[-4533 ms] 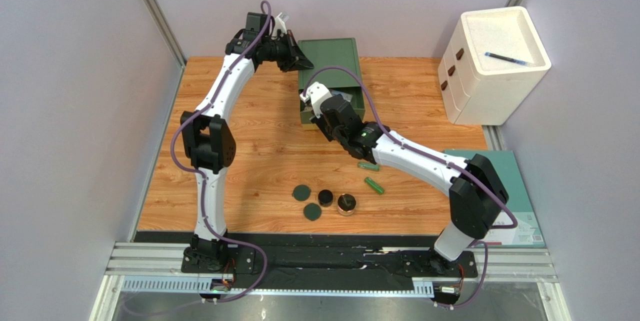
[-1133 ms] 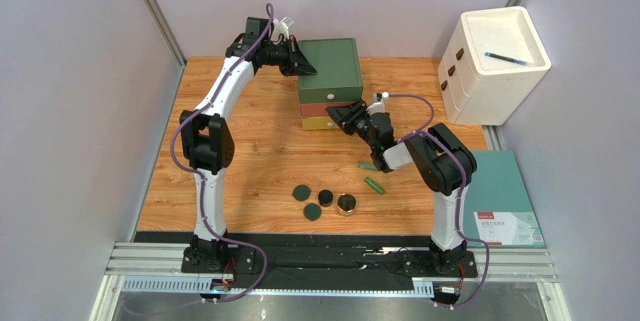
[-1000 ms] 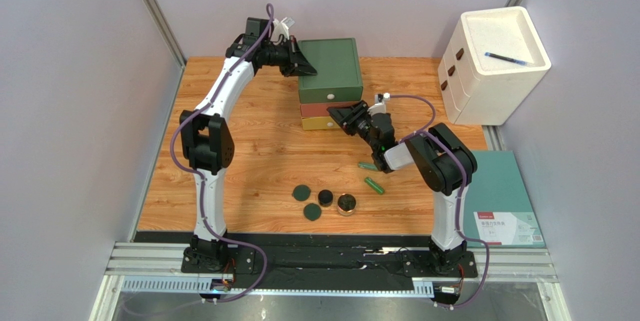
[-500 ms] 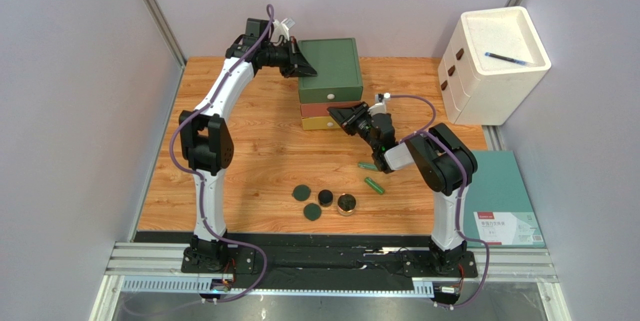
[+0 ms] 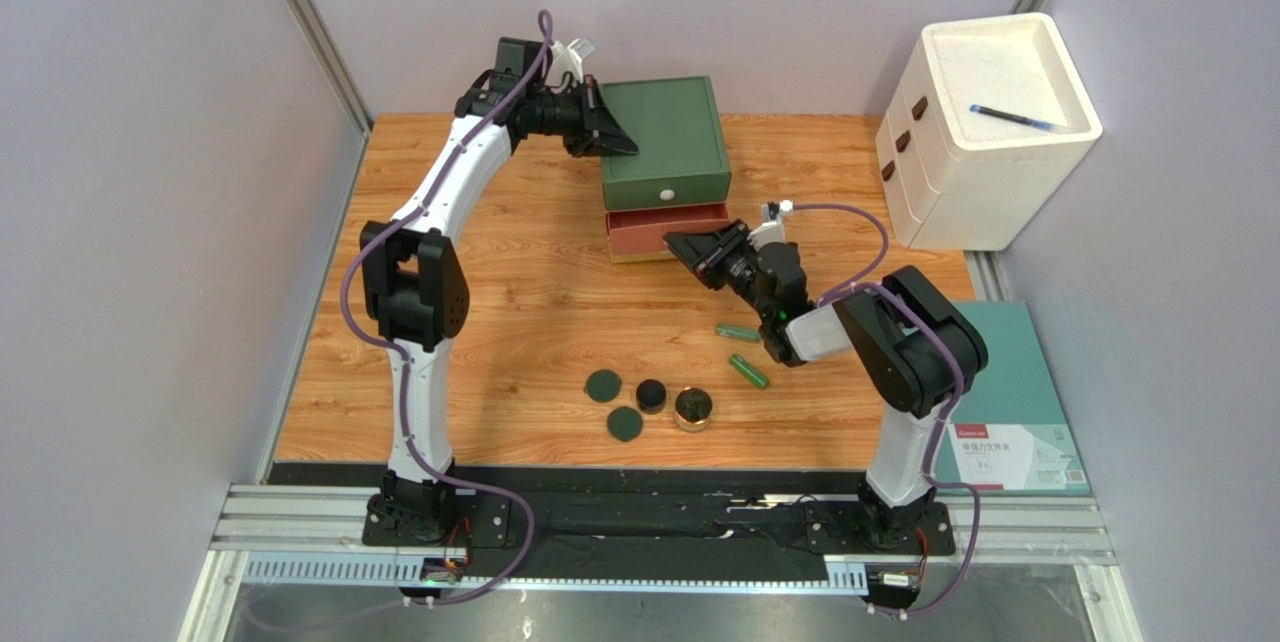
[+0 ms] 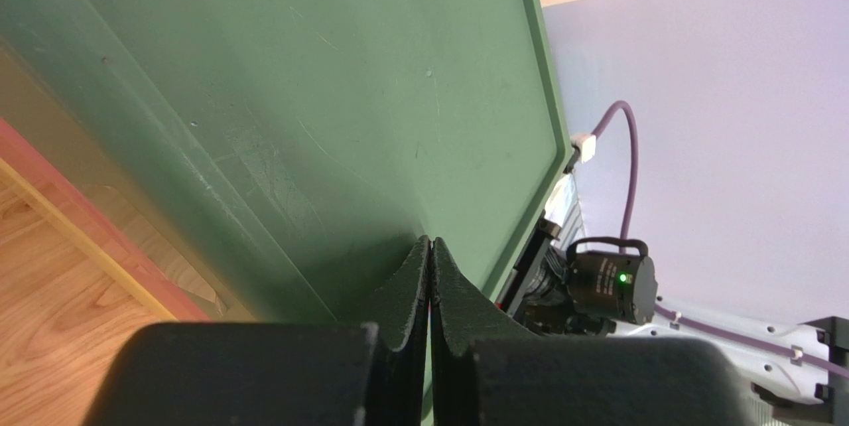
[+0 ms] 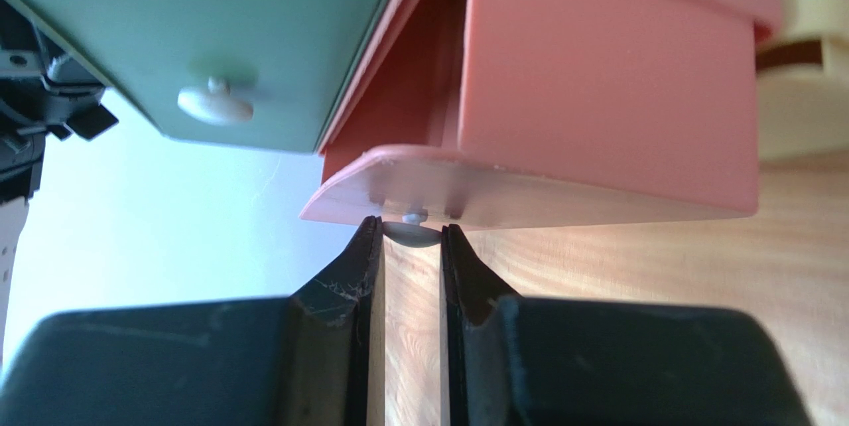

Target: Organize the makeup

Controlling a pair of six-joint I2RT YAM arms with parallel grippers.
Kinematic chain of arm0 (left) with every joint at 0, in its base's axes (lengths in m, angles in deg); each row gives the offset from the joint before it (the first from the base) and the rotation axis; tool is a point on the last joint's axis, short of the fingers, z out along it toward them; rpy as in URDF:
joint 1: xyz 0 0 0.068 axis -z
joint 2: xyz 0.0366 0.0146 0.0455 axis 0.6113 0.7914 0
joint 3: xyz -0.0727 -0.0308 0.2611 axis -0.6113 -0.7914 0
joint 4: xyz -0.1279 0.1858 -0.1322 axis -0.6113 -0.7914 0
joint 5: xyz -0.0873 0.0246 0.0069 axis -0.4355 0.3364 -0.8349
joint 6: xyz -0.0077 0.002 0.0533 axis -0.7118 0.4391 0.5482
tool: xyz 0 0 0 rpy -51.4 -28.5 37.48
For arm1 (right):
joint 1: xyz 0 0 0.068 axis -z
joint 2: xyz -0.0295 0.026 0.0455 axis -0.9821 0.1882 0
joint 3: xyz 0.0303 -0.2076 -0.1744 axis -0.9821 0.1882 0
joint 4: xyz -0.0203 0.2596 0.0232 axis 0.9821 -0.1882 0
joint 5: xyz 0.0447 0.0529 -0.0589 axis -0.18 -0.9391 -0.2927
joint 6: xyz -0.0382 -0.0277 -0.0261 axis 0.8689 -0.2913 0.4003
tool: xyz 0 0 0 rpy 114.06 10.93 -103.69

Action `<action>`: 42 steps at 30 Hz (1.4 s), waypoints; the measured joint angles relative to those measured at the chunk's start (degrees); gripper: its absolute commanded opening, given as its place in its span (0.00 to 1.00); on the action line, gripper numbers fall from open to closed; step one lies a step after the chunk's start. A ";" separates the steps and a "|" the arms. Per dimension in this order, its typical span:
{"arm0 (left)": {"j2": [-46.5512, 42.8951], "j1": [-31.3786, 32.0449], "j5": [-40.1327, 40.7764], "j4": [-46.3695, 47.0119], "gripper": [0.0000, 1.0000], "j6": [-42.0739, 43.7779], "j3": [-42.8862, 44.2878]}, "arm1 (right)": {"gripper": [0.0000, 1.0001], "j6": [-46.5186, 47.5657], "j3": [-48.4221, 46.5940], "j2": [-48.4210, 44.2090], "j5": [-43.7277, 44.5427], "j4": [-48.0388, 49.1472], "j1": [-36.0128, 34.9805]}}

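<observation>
Two dark green discs point(image 5: 604, 386) point(image 5: 624, 426), a black jar point(image 5: 651, 395) and a gold-rimmed compact point(image 5: 693, 408) lie at the table's near middle. Two green tubes point(image 5: 748, 371) point(image 5: 736, 332) lie just right of them. My right gripper point(image 7: 410, 232) point(image 5: 688, 245) is shut on the white knob point(image 7: 410, 228) of the red drawer point(image 7: 598, 78), which stands pulled partly out of the drawer box point(image 5: 663, 132). My left gripper point(image 6: 429, 244) point(image 5: 613, 141) is shut and empty, its tips pressed on the box's green top point(image 6: 329, 98). Clear or beige tubes are out of view.
A white drawer cabinet point(image 5: 992, 110) with a blue pen point(image 5: 1016, 116) on top stands at the back right. A teal booklet point(image 5: 1010, 402) lies off the table's right edge. The green drawer's knob point(image 7: 214, 101) shows above the red drawer.
My right gripper has drawn back toward the near side with the knob, and the red drawer has slid partly out of the box. The left gripper stays on the box's top.
</observation>
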 measured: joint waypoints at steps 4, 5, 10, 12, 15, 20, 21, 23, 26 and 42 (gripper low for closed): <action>0.00 0.00 0.02 -0.04 0.00 -0.11 0.00 | 0.00 -0.07 3.21 -3.54 -0.02 -1.86 -0.96; 0.00 0.00 0.02 -0.04 0.00 -0.11 0.00 | 0.00 -0.20 3.98 -4.28 0.02 -2.16 -1.18; 0.00 0.00 0.07 -0.07 0.00 -0.13 0.00 | 0.02 -1.46 7.10 -7.56 0.09 -4.26 -2.58; 0.00 0.00 0.07 -0.07 0.00 -0.15 0.00 | 0.19 -1.51 7.34 -8.35 0.02 -5.53 -2.84; 0.00 0.00 0.07 -0.07 0.00 -0.15 0.00 | 0.34 -1.49 7.34 -9.51 -0.02 -7.52 -2.89; 0.00 0.00 0.07 -0.04 0.00 -0.15 0.00 | 0.59 0.79 6.25 -13.33 -0.37 -16.85 -2.93; 0.00 0.00 0.04 -0.02 0.00 -0.17 0.00 | 0.61 2.23 5.35 -15.17 -0.24 -21.49 -2.93; 0.00 0.00 0.04 -0.02 0.00 -0.17 0.00 | 0.64 4.79 3.82 -18.43 0.26 -27.85 -2.93; 0.00 0.00 0.04 0.00 0.00 -0.20 0.00 | 0.65 10.60 0.66 -24.90 1.49 -39.15 -2.93; 0.00 0.00 0.00 0.11 0.00 -0.24 -0.07 | 0.76 41.77 -14.12 -32.26 4.63 -86.66 -11.08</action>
